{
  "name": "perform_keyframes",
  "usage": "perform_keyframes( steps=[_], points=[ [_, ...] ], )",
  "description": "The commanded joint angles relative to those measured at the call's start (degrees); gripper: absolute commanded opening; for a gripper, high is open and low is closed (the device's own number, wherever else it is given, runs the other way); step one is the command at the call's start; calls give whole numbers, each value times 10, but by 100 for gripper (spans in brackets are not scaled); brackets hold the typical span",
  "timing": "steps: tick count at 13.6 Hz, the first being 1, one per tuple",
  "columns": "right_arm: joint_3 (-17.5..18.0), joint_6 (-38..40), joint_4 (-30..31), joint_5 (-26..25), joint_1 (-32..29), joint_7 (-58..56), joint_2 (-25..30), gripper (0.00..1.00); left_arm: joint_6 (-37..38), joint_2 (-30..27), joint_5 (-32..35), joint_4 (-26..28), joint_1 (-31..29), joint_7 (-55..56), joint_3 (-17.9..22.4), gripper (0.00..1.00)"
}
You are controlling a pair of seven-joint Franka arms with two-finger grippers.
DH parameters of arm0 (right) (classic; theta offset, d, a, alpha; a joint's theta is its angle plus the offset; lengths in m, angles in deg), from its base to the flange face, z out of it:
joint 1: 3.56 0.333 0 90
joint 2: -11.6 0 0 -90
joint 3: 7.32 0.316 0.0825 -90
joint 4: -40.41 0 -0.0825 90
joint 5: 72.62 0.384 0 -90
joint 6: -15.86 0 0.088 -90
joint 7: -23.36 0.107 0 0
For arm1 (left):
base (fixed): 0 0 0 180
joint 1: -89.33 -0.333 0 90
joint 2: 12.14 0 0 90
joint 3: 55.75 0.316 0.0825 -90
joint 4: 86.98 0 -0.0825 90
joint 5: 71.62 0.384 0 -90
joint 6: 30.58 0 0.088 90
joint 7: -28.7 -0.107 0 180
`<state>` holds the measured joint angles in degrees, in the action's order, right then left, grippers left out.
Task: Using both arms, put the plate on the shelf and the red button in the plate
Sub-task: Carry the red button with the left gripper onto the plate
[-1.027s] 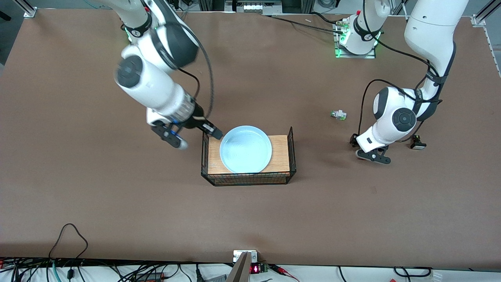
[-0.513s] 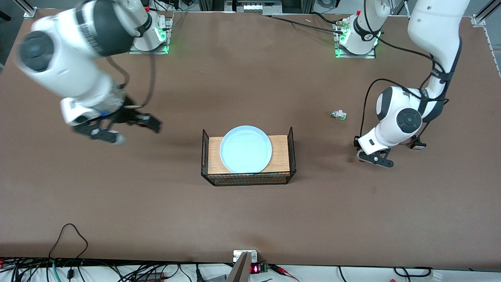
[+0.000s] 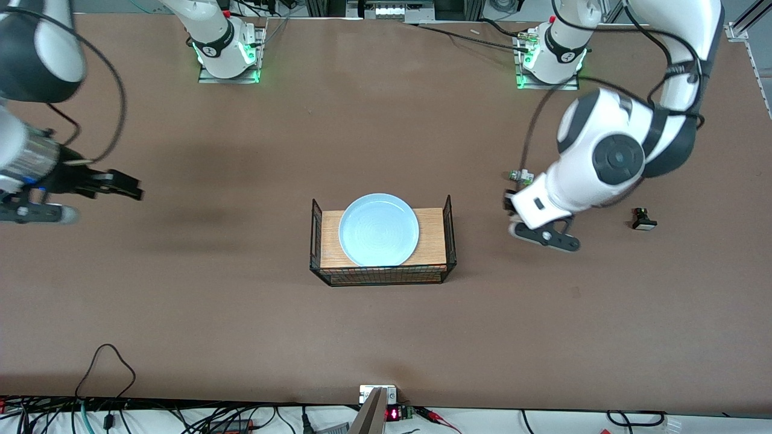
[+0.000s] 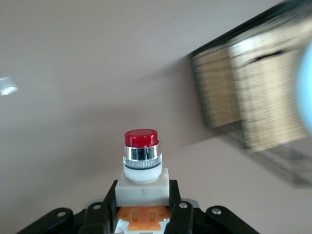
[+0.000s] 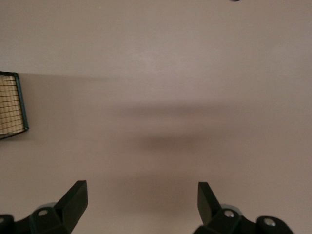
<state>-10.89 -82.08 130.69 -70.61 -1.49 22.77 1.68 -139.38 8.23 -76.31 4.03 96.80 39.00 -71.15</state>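
Plate [image 3: 379, 229] sits in the wire basket [image 3: 449, 232], frame centre. Left gripper [image 4: 143, 214], mid-right of the front view, clamps the red button [image 4: 142, 165]. Right gripper [image 5: 141, 200], at the front view's left edge, is wide open and holds nothing.

no readable text, labels or brands, red display [image 3: 392, 414] at table edge, digits illegible

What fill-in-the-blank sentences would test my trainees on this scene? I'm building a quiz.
1. The plate rests in the wire ____.
2. The left gripper is shut on the ____ button.
3. The right gripper, over bare table, is ____.

Missing words: basket; red; open
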Motion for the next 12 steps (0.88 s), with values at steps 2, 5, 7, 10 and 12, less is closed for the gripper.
perform_keyframes(
  steps=[2, 5, 7, 10, 12],
  points=[
    [-36, 38, 2, -11, 21, -31, 30, 100, 18, 48, -135, -97, 15, 59, -4, 6],
    [-35, 20, 43, -13, 22, -21, 66, 100, -8, 115, -143, -188, 80, 161, 1, 7],
    [-34, 9, 74, -12, 22, -13, 95, 100, -53, 149, -119, -204, 120, 203, 9, 6],
    [-34, 27, 78, -11, 22, -13, 111, 100, -123, 186, -72, -204, 163, 243, 11, 7],
    [-34, 23, 75, -12, 26, -13, 112, 100, -131, 202, -32, -204, 179, 257, 12, 7]
  ],
)
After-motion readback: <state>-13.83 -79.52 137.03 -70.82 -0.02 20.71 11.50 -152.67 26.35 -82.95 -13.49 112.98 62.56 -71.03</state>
